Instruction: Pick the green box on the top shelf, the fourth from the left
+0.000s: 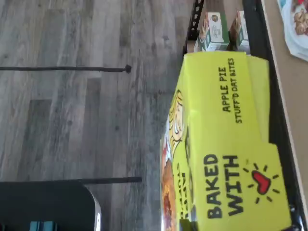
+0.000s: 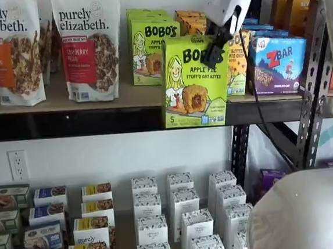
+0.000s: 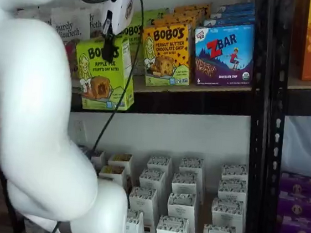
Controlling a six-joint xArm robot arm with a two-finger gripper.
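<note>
The lime-green Bobo's Apple Pie carton point(image 2: 195, 81) hangs in front of the top shelf point(image 2: 65, 101), clear of the row and overlapping the black front beam in both shelf views. The gripper point(image 2: 214, 53) pinches its upper edge with its black fingers point(image 3: 107, 52). Behind it another green Bobo's carton point(image 2: 153, 47) stands on the shelf, with the Zbar box point(image 2: 279, 63) to the right.

Apparently matt cardboard green box point(image 2: 195, 81)

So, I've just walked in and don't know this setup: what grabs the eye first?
The green box hangs out in front of the top shelf, gripped from above by the gripper. Behind it stand purely elizabeth bags and a blue ZBar box.
</note>
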